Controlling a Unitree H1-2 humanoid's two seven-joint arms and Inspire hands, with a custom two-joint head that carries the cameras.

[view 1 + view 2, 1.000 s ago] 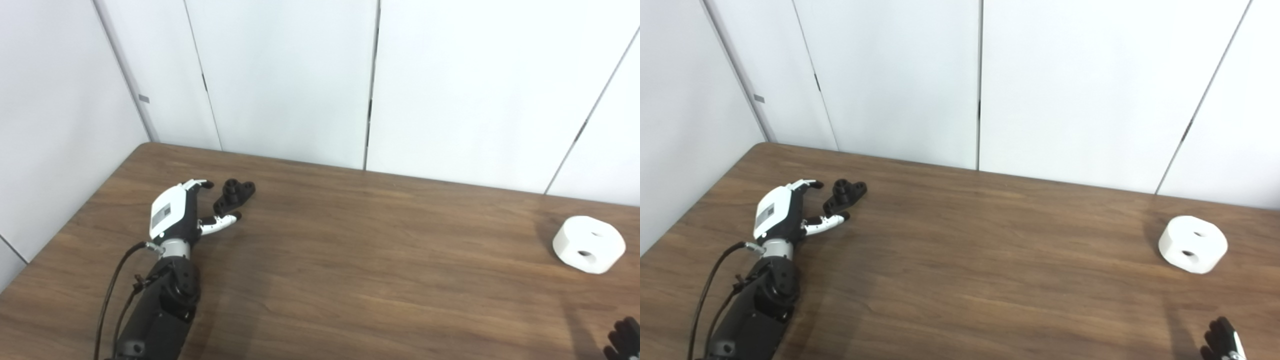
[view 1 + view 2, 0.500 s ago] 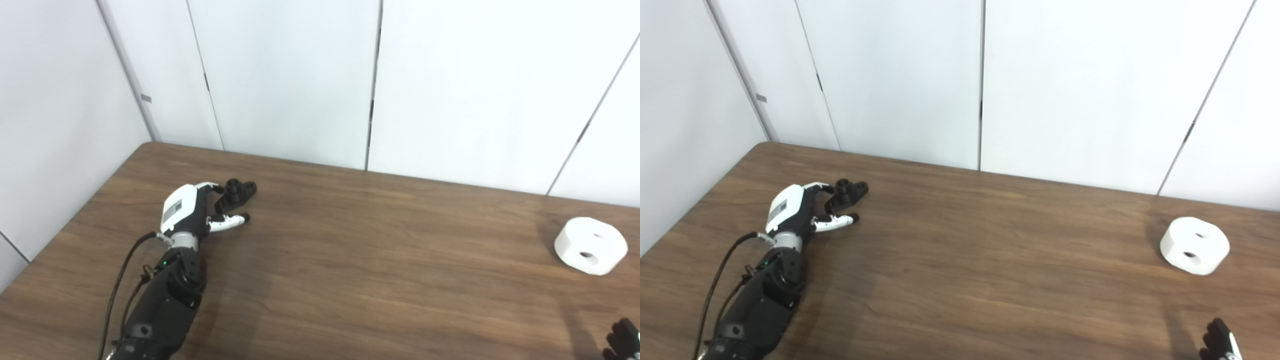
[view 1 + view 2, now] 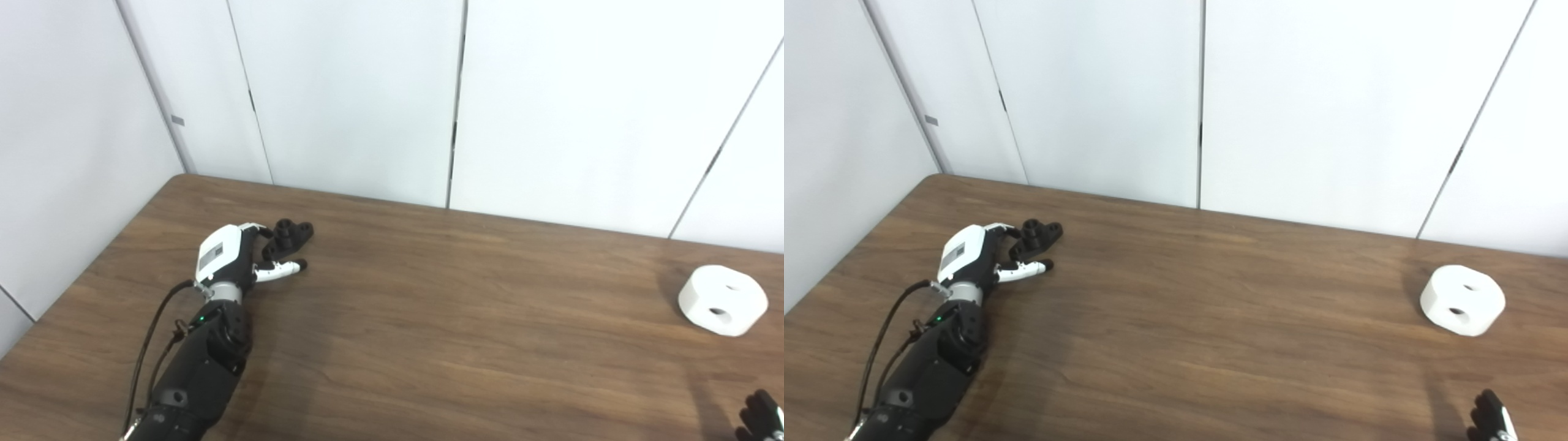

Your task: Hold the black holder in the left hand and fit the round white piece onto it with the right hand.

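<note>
The black holder lies on the brown table at the far left. My left hand is low over the table right beside it, open, with its fingers on the holder's left and the thumb stretched out in front of it, around the holder's near end but not closed. The round white piece, with two holes in its top, lies at the far right of the table. Only the dark fingertips of my right hand show at the bottom right corner, well short of the white piece.
The wooden table ends at white wall panels behind and at its left edge. A black cable runs along my left forearm.
My left hand moved forward and a little right over the first half second, bringing fingers and thumb around the holder's near end. Since then it has hardly moved. The white piece has not moved.
</note>
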